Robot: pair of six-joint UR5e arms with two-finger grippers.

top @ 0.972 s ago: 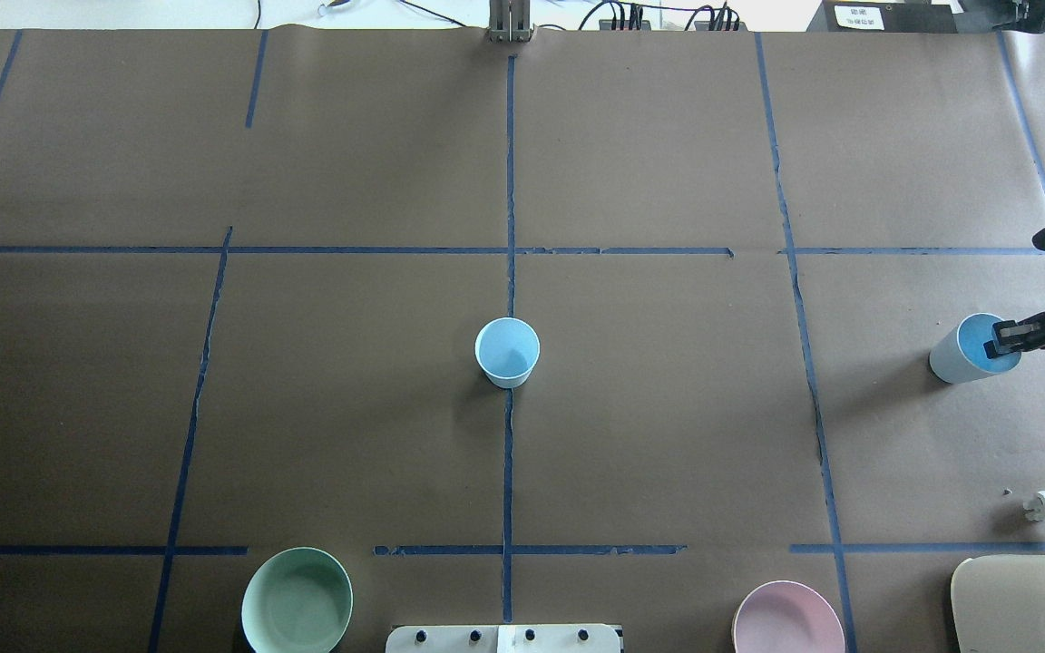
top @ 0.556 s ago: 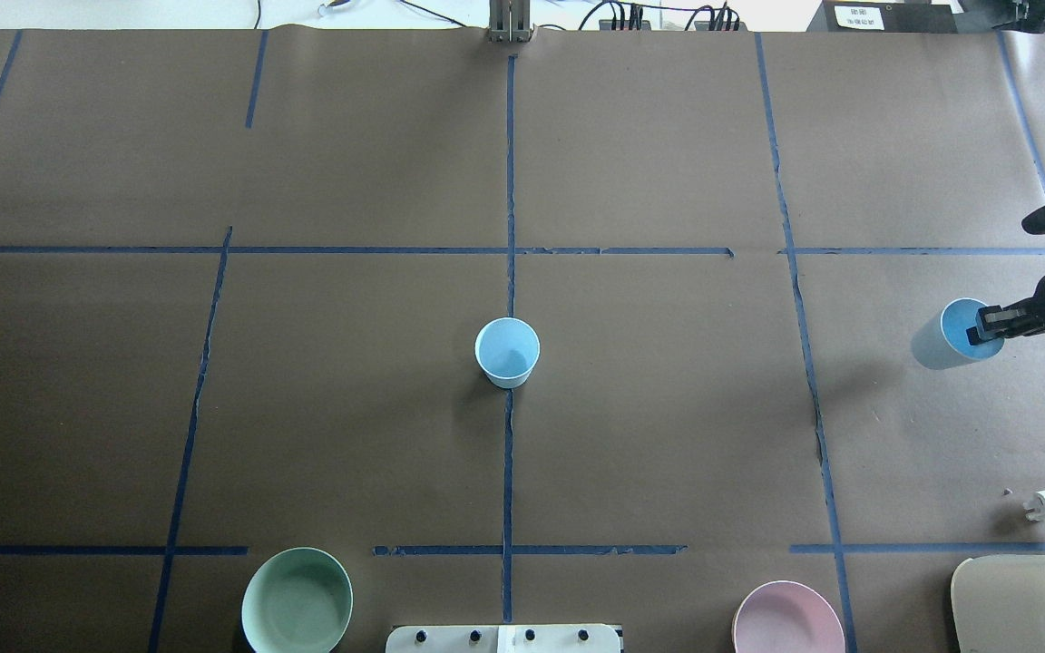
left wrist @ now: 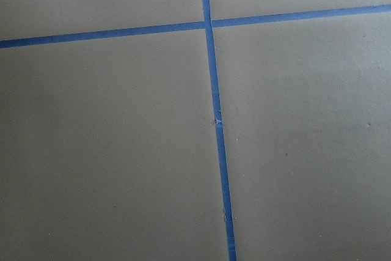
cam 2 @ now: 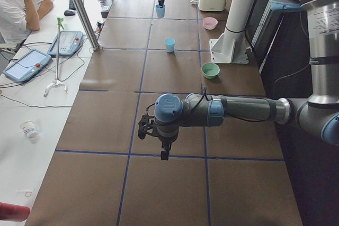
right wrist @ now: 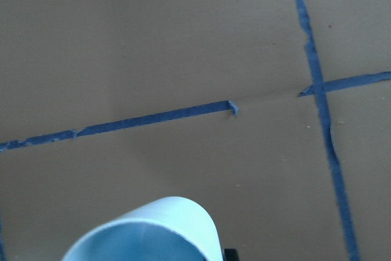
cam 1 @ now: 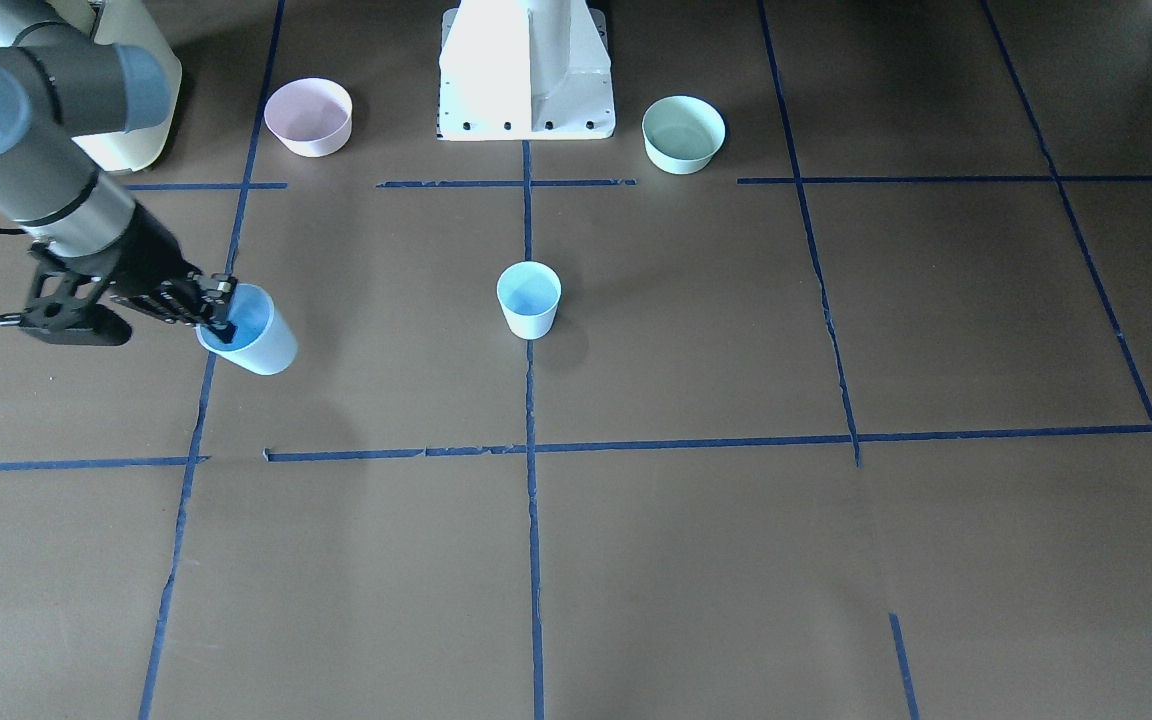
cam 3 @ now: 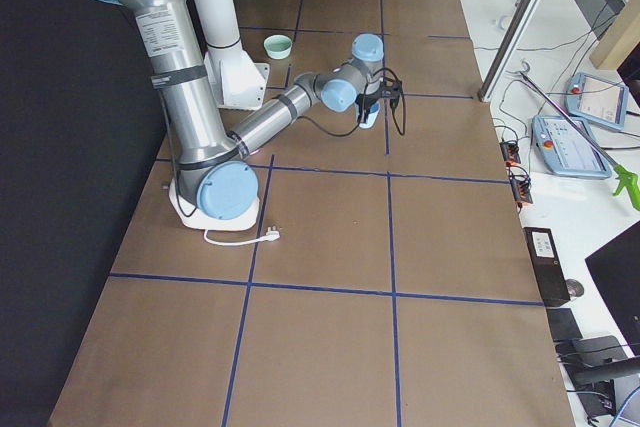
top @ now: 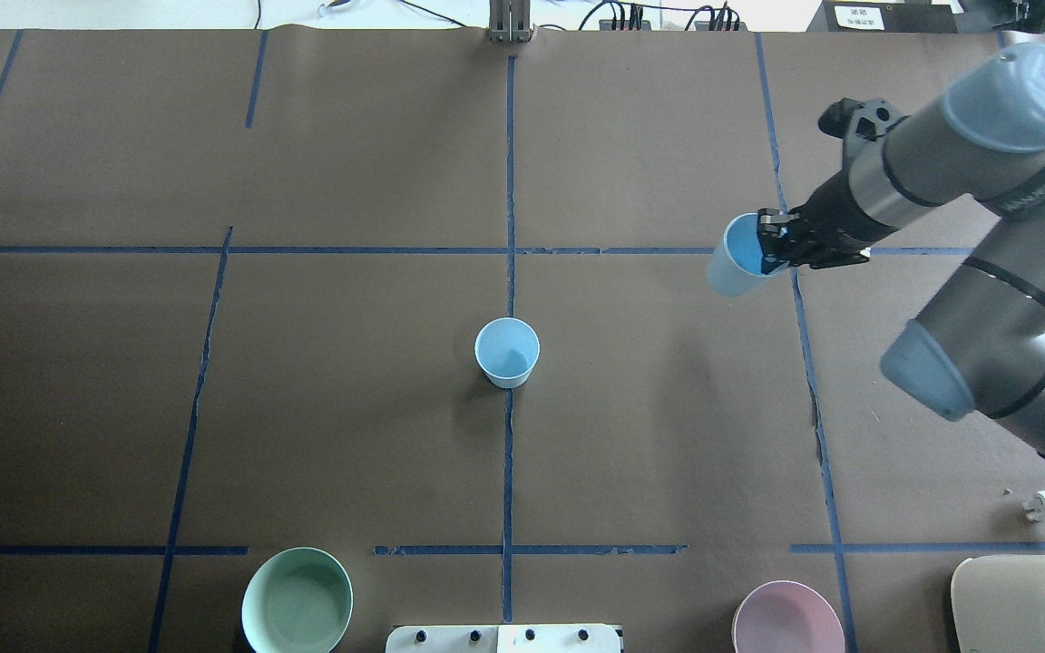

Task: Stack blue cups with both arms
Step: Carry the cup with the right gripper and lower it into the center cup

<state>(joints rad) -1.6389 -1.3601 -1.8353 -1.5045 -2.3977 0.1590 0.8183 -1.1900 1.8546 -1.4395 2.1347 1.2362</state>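
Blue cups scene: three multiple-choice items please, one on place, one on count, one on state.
1. Where does the free pale-blue plastic tumbler stand?
A) on the centre blue tape line
B) on the white pedestal
C) at a table corner

2. How many wide bowls are in view?
A) one
B) two
C) four

3. The right gripper is:
A) open, empty
B) shut on the second pale-blue plastic tumbler, held tilted
C) out of view

Key: 1 A, the tape runs under it; 2 B, one mint-green bowl and one pink bowl; 3 B, the gripper pinches its rim.
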